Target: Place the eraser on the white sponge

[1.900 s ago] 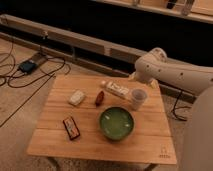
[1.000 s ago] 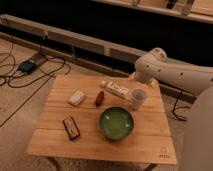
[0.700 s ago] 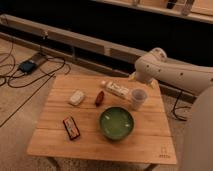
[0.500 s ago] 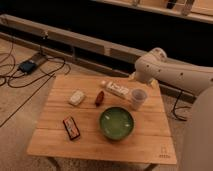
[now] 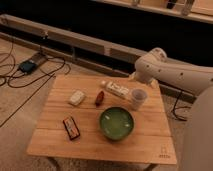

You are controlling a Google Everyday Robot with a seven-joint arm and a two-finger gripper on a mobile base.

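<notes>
- The gripper [image 5: 135,75] seemingly hangs over the table's [image 5: 145,145] far right edge; whether it grips, I cannot tell.
- The eraser [image 5: 71,127] lies well to its left, long axis diagonal, with the white sponge [image 5: 77,97] just beyond it.

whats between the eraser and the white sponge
Nothing: in the camera view only bare table separates the eraser from the white sponge. The gripper hangs over the table's far edge, near the cup.
</notes>
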